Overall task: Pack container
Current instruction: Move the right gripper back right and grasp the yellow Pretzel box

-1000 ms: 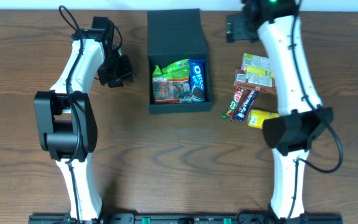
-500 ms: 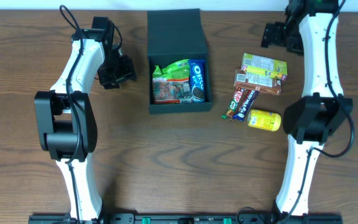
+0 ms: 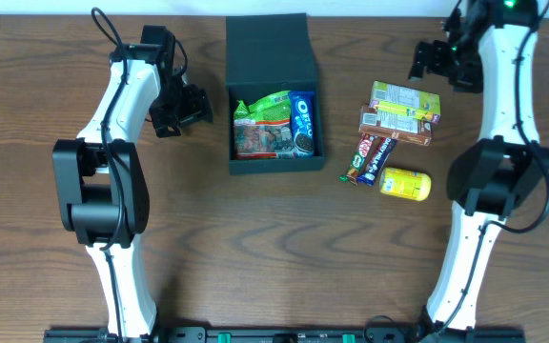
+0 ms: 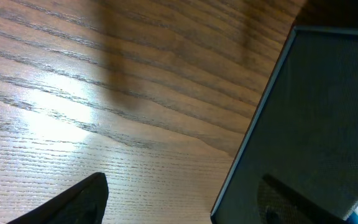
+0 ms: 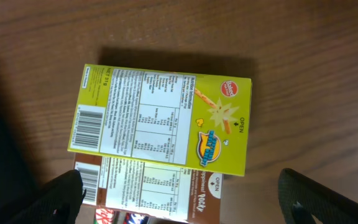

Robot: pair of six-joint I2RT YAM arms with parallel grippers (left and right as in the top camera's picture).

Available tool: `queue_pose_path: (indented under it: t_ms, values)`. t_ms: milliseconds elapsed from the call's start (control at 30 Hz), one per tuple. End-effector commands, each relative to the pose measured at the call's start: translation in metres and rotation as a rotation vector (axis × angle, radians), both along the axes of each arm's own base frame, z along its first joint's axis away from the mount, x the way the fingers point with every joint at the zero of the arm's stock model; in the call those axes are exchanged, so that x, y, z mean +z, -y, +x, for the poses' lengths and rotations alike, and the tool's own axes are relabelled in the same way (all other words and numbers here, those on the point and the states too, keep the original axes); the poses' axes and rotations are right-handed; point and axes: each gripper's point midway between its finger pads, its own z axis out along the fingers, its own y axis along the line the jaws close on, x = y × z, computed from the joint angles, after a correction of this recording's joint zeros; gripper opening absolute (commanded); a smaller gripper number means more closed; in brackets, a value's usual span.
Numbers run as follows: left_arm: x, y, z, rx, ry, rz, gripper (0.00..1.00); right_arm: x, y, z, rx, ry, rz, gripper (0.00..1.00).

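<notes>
The container (image 3: 274, 165) is a dark square box with its flap lid (image 3: 270, 50) lying open behind it. Inside lie a green snack packet (image 3: 261, 122) and a blue Oreo packet (image 3: 302, 122). My left gripper (image 3: 196, 107) stands open just left of the container, with nothing between its fingers. In the left wrist view the left gripper (image 4: 185, 205) straddles bare wood and the container's dark edge (image 4: 303, 112). My right gripper (image 3: 443, 65) hangs open at the far right, with nothing in it. In the right wrist view the right gripper (image 5: 191, 208) is above a yellow-green box (image 5: 160, 118).
Right of the container lie the yellow-green box (image 3: 405, 98), a brown Pocky box (image 3: 398, 124), a red KitKat bar (image 3: 358, 157), a blue bar (image 3: 377, 158) and a yellow packet (image 3: 406, 184). The brown Pocky box (image 5: 160, 190) shows under the yellow-green one.
My right arm has swung right, from behind the container's back right corner to beyond the snack boxes. The left gripper's jaws have not visibly changed.
</notes>
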Motion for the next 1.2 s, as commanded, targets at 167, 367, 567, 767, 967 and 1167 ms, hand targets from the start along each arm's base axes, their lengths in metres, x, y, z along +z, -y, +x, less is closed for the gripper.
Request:
queue_pose_path:
  t_ms: [167, 367, 567, 767, 967, 1167]
  values:
    - [-0.003, -0.002, -0.002, 0.0, -0.008, 0.004, 0.78, -0.031, -0.003, 0.0, 0.014, -0.029, 0.241, 0.99]
    - [-0.003, -0.002, -0.003, 0.0, -0.011, 0.004, 0.78, -0.05, 0.014, -0.009, -0.058, -0.088, 0.294, 0.98]
    - [-0.003, -0.002, -0.003, 0.0, -0.011, 0.004, 0.78, -0.044, 0.044, -0.017, -0.144, -0.074, 0.388, 0.97]
    - [-0.003, -0.002, -0.003, 0.0, -0.011, 0.004, 0.78, -0.047, 0.04, -0.023, -0.156, -0.063, 0.578, 0.97]
    - [-0.002, -0.001, -0.003, 0.0, -0.012, -0.004, 0.78, -0.057, 0.031, -0.024, -0.163, -0.032, 0.76, 0.96]
    - [-0.002, -0.001, -0.003, 0.006, -0.014, -0.005, 0.79, -0.077, 0.024, -0.025, -0.173, -0.021, 0.829, 0.94]
